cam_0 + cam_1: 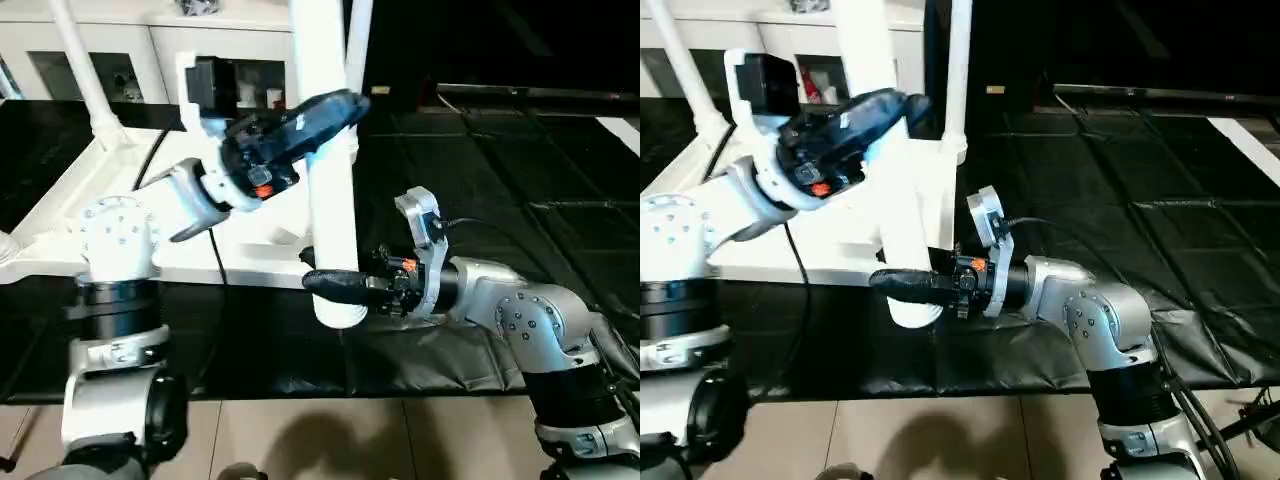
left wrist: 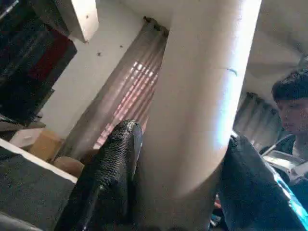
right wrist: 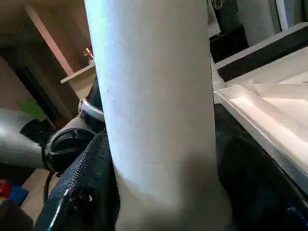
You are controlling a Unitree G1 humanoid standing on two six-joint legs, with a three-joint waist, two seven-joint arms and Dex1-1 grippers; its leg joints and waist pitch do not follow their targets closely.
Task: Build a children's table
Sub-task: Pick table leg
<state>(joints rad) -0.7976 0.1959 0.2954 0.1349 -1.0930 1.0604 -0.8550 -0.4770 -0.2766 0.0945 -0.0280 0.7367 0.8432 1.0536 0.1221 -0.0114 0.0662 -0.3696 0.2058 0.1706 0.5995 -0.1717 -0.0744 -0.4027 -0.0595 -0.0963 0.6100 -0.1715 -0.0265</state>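
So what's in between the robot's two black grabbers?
A stretch of the white table leg. The left end effector holds it higher up, the right end effector near its bottom end, seen in the left eye view.

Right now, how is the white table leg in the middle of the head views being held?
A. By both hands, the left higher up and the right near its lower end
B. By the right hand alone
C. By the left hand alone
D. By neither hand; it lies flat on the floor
A: the upright leg has the left hand around it higher up and the right hand clamped near its lower end.
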